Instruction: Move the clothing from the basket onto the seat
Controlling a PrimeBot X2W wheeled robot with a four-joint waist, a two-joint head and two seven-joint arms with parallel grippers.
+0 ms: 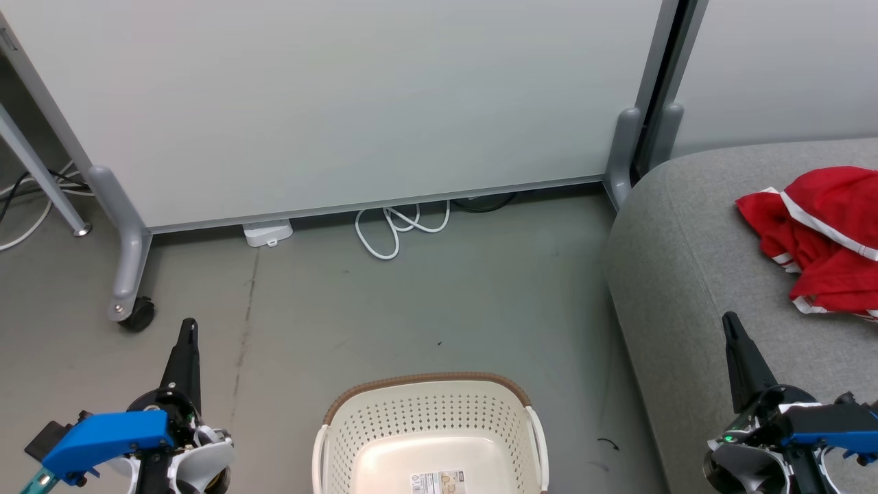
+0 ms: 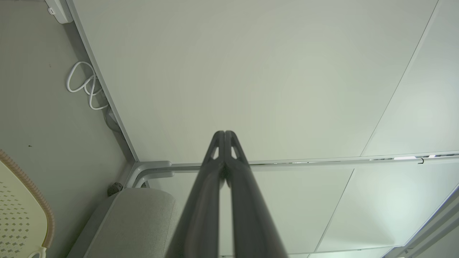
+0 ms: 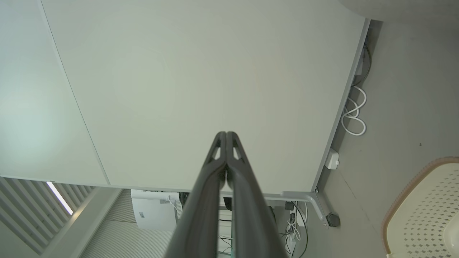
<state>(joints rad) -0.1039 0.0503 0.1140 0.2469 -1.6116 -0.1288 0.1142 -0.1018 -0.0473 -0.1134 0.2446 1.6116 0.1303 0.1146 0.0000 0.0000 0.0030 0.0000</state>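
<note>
The red clothing (image 1: 823,237) with white stripes lies crumpled on the grey seat (image 1: 693,261) at the right. The cream basket (image 1: 429,429) with its brown rim stands on the floor at the bottom centre, and its bottom shows bare with a label sticker. My left gripper (image 1: 188,326) is at the lower left, shut, holding nothing, left of the basket. My right gripper (image 1: 729,319) is at the lower right, shut and empty, over the seat's front part, below the clothing. In the left wrist view the fingertips (image 2: 224,134) press together; the basket rim (image 2: 36,190) and seat (image 2: 136,218) show there. The right wrist view shows the shut gripper (image 3: 226,134) and the basket (image 3: 423,211).
A pale partition panel (image 1: 343,103) on grey wheeled legs (image 1: 127,254) stands behind the floor space. A white cable (image 1: 394,230) and a small white box (image 1: 267,233) lie at its foot. Grey floor (image 1: 425,302) stretches between panel, basket and seat.
</note>
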